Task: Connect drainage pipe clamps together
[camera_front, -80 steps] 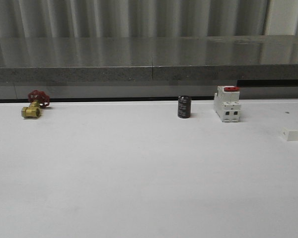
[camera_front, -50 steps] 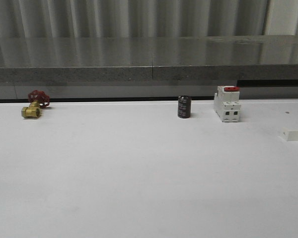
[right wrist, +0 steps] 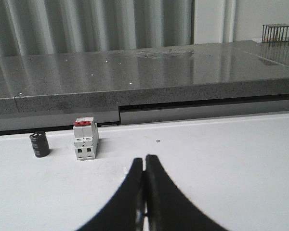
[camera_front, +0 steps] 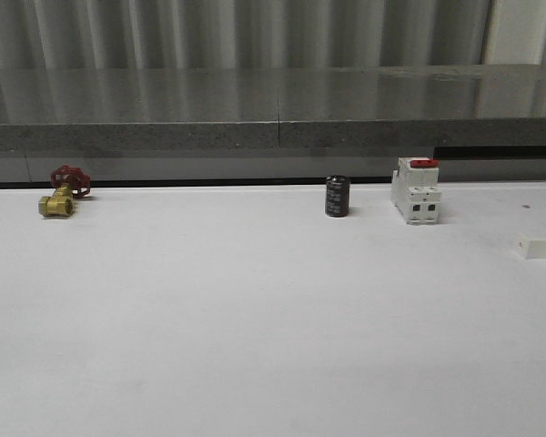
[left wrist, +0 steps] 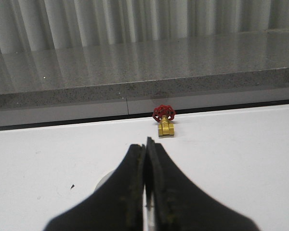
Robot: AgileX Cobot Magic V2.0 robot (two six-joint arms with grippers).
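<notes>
Left gripper: fingers pressed flat together, nothing between them, hanging over the near part of the tabletop. In the left wrist view a pale rounded patch sits on the surface, partly hidden behind the fingers; can't tell what it is.

Right gripper: same, fingers closed tight and empty.

Task part: the one candidate is a white plastic piece at the right edge of the tabletop, about mid-depth, cut off by the frame. Too little of it shows to confirm it's a clamp half.

Along the far edge:
- brass valve with red handwheel near the far-left corner, lying on the surface
- black cylindrical capacitor right of centre, upright
- white breaker with red switch just beside the capacitor on its right, upright, not touching it

Behind the far edge runs a grey stone ledge, then a corrugated wall.
</notes>
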